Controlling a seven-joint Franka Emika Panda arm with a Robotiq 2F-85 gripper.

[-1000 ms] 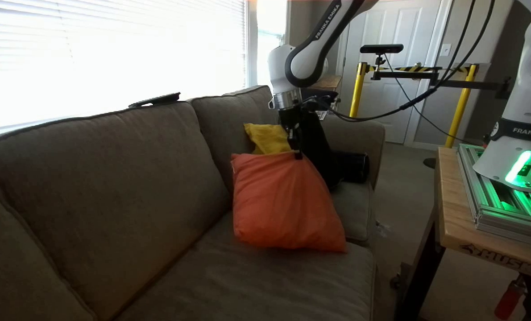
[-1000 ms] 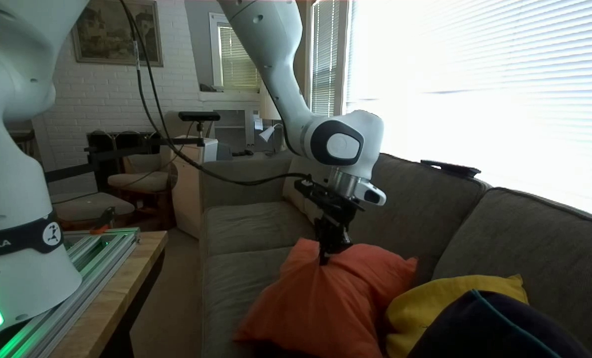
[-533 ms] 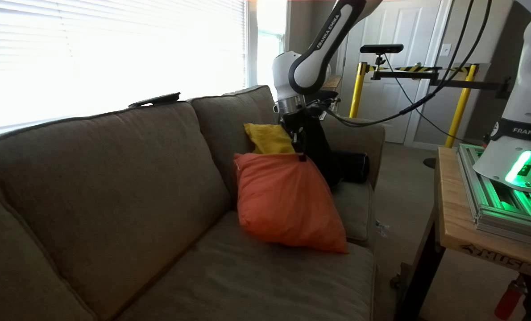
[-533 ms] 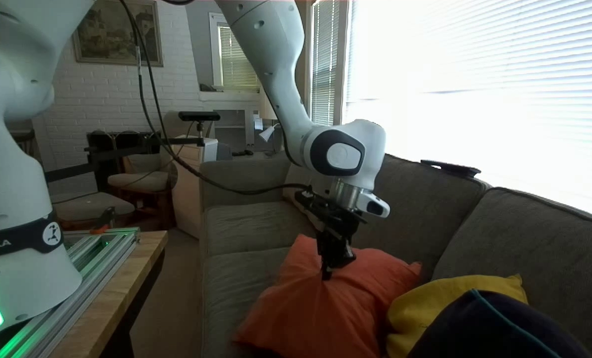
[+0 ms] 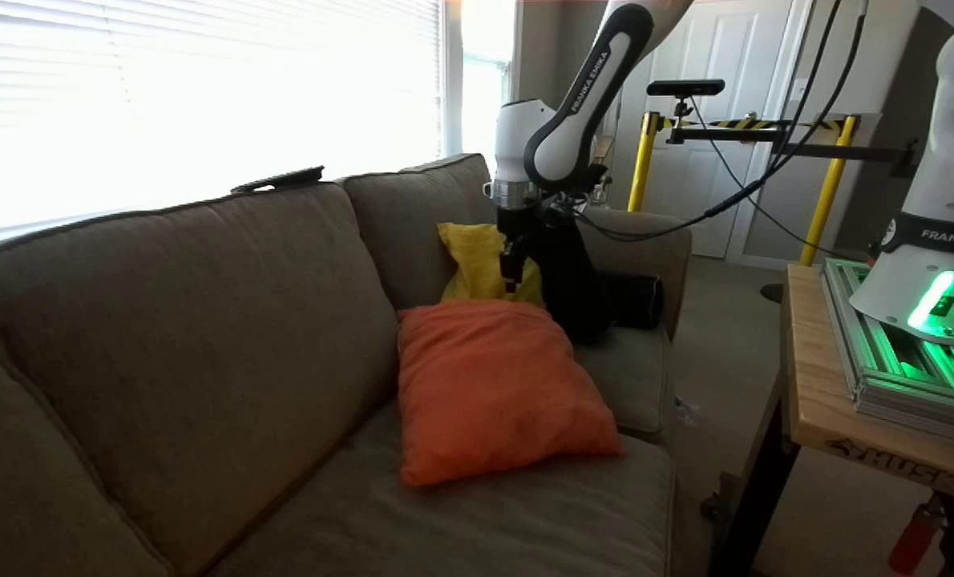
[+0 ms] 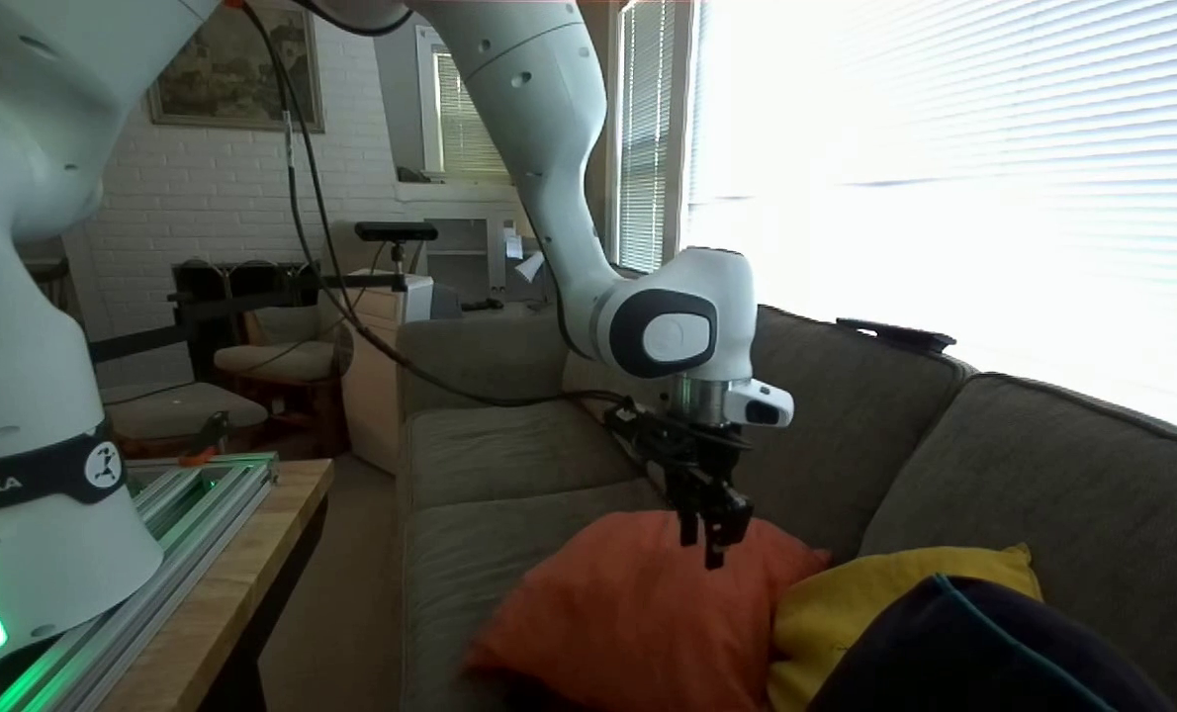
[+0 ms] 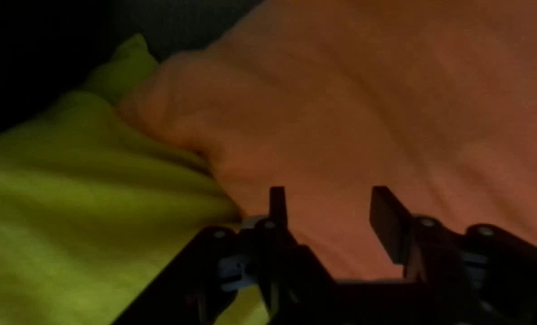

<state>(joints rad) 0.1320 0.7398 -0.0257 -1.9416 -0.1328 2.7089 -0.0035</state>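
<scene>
Hovering just over the upper edge of the orange pillow (image 5: 497, 393), the pincer (image 7: 328, 205) points nearly straight down and holds nothing. Its fingers (image 7: 387, 225) stand apart with a fair gap, and in the wrist view orange cloth shows through that gap with nothing pinched. In an exterior view a slim space seems to part the fingertips from the pillow's edge, though how deep it runs is hard to judge.

The relation that counts is off-centre: the orange pillow lies below the pincer, but most of it spreads away to one side. In the wrist view it fills the middle and right and runs on past the fingertips, so the pincer sits over its margin rather than its middle. The pillow looks near square and softly plump, so no long axis stands out. With a single arm (image 5: 557, 152) here, no other hand is nearer.

Just beside it, on the left in the wrist view, the yellow pillow (image 5: 470, 260) seems to touch that same margin. In an exterior view the dark pillow with a teal edge (image 6: 994, 653) stands past the yellow one. All of them rest on the couch (image 5: 188, 320), with a dark flat object (image 5: 280, 180) on top of its backrest. Farther out, facing the couch, the wood-topped workbench (image 5: 812, 361) carries the arm's base
</scene>
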